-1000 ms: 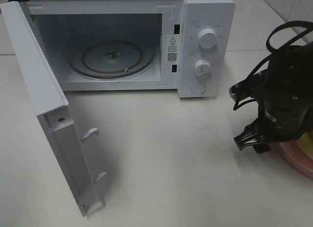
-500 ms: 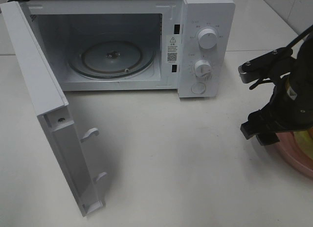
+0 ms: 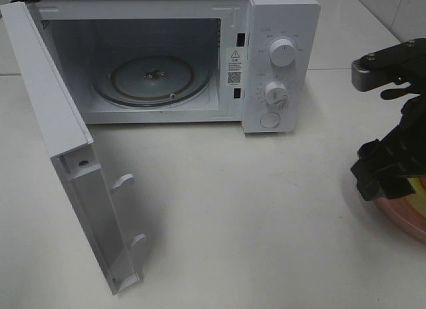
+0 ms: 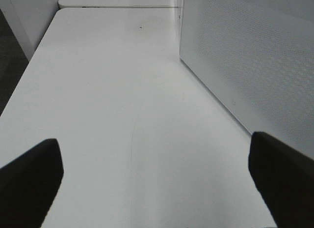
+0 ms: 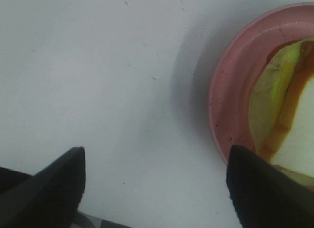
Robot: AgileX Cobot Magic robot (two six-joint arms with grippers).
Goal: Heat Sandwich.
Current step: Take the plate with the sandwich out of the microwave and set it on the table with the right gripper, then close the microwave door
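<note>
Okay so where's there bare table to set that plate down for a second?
The widest bare table lies in front of the microwave, between its open door and the pink plate. The right edge is crowded: the right gripper hangs open beside the plate with the sandwich.

i count one microwave with two dials, one pink plate, one sandwich, and my two grippers: left, right.
</note>
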